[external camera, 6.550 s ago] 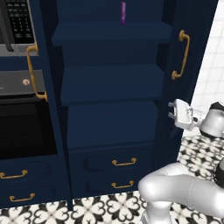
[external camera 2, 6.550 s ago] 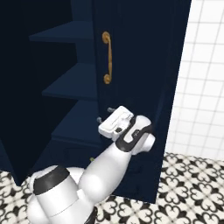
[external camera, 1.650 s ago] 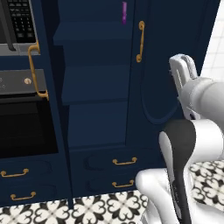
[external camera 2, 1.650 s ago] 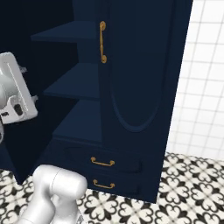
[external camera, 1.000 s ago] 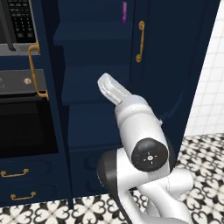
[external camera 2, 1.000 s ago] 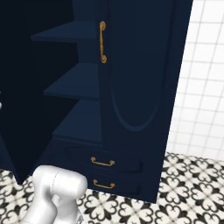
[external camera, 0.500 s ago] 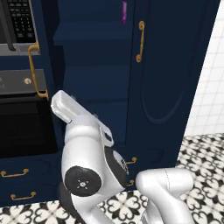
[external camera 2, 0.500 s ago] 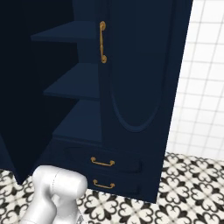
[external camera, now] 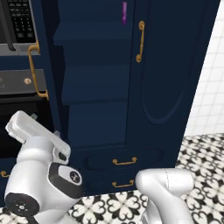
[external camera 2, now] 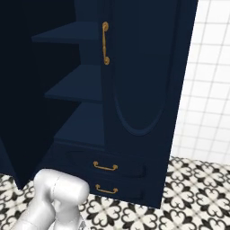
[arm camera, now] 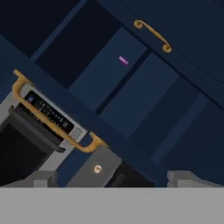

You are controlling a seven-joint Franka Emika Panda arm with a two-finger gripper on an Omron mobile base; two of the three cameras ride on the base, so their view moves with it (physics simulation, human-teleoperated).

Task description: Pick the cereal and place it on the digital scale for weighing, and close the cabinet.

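The navy cabinet (external camera: pixel 105 87) stands in front of me. Its right door (external camera: pixel 170 65) with a brass handle (external camera: pixel 140 41) is almost shut. The left door (external camera: pixel 46 74) hangs open, showing dark shelves (external camera 2: pixel 76 90). A slim purple packet (external camera: pixel 124 12) stands on the top shelf. My arm (external camera: pixel 43 183) is low at the left, before the open left door. My gripper (arm camera: pixel 114 178) is open with nothing between its fingertips, and faces the left door's handle (arm camera: pixel 52 127). The cereal and the digital scale are out of view.
A black oven (external camera: pixel 13 127) and a keypad panel (external camera: pixel 19 22) sit left of the cabinet. Two drawers with brass handles (external camera: pixel 124 162) lie under the shelves. A white tiled wall (external camera: pixel 210 87) rises at the right, over a patterned floor (external camera: pixel 201 153).
The right door has swung from wide open to almost shut. Over the last second my arm has swept from the middle down to the lower left, towards the open left door.
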